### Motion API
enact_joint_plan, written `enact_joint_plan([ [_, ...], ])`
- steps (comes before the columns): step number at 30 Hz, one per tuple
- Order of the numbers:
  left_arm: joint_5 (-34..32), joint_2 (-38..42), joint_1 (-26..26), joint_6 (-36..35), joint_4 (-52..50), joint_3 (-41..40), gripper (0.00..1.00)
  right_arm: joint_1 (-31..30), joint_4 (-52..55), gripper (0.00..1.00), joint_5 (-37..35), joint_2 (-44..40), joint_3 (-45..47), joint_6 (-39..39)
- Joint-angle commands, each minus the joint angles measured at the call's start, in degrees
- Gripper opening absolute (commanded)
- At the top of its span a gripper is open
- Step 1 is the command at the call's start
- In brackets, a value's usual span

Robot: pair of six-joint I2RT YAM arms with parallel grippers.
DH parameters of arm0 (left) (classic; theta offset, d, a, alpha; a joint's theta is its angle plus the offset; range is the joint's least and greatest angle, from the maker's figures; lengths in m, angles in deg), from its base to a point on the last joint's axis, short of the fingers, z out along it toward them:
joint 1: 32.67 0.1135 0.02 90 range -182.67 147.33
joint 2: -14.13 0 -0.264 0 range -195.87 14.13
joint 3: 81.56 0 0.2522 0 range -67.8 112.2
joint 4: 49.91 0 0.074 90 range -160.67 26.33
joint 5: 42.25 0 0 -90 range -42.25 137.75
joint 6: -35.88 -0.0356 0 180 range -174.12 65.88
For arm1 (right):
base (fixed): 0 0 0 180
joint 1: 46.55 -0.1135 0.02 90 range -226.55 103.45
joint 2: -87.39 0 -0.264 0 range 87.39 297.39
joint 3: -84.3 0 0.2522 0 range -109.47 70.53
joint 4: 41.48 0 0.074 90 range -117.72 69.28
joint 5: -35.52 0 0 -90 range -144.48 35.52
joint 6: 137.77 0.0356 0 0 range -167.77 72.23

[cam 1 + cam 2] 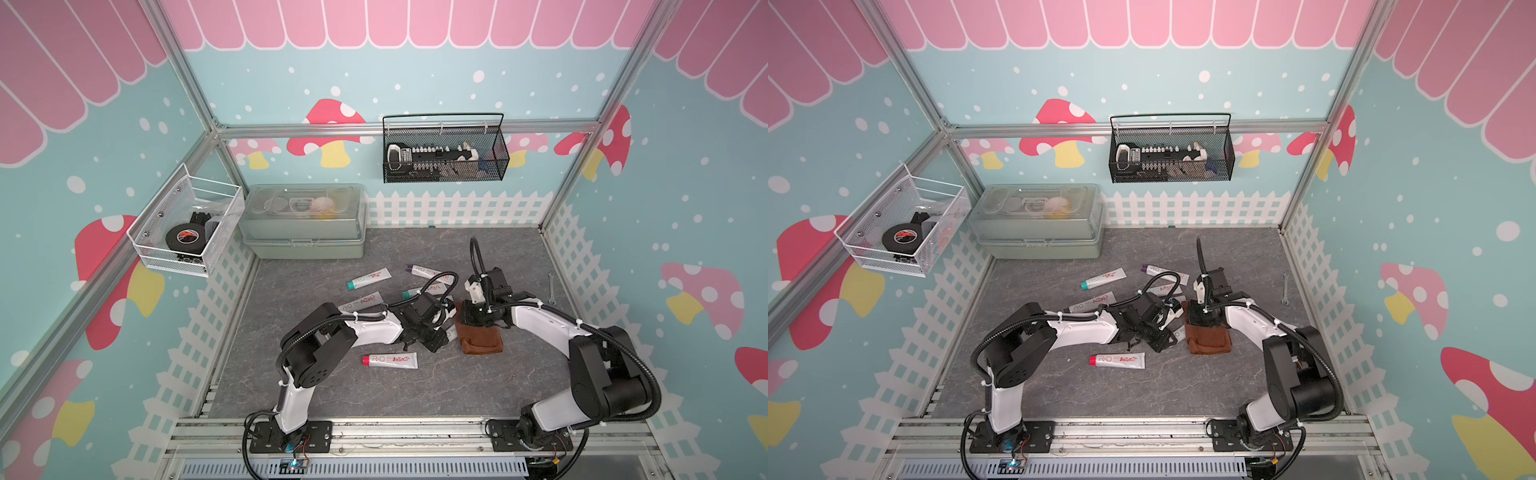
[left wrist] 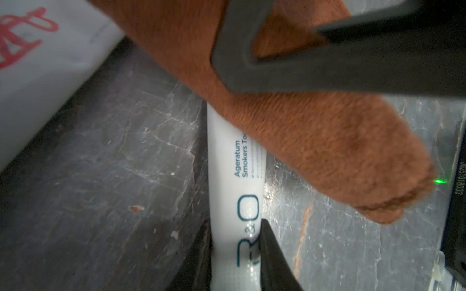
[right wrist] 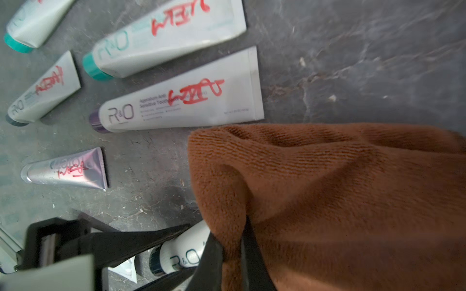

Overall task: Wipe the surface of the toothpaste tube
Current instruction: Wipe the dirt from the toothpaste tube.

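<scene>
Currently, the left gripper is clamping the toothpaste tube near its cap end, with both jaws closed against its sides. The right gripper is pinching a fold of the brown cloth, with its jaws closed on the fabric. The cloth is lying across the far portion of the tube and covering it. In both top views the tube is sitting near the centre of the grey table, between the two arms. A purple-capped tube and a red-capped tube are lying nearby.
</scene>
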Motion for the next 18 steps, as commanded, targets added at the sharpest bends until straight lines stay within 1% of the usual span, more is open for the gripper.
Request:
enact_joint_plan([
  [1, 0.1, -1.5, -0.4, -0.1, -2.0, -0.6, 0.20, 0.2, 1.7, 0.09, -1.3, 2.8, 0.2, -1.3],
  [5, 1.3, -0.4, 1.1, 1.3, 0.8, -2.6, 0.22, 0.1, 2.9, 0.09, -8.7, 3.1, 2.0, -0.7],
  [7, 2.8, 0.4, 2.7, 2.8, 3.6, -4.5, 0.23, 0.1, 4.1, 0.09, -14.2, 2.7, 2.5, -0.5],
  [10, 5.1, 1.6, 4.8, 4.7, 7.5, -7.2, 0.24, 0.1, 4.9, 0.09, -19.7, 1.5, 2.2, 0.5],
  [12, 5.5, 2.0, 5.2, 4.9, 8.1, -7.7, 0.24, 0.1, 5.4, 0.09, -22.4, 1.3, 2.1, 0.6],
  [16, 4.9, 1.6, 5.2, 4.5, 7.1, -7.1, 0.25, 0.2, 5.8, 0.09, -23.1, 2.1, 1.3, 0.7],
  [18, 4.3, 1.7, 5.1, 4.2, 6.3, -6.7, 0.25, 0.3, 5.5, 0.09, -21.9, 1.4, 1.1, 0.4],
])
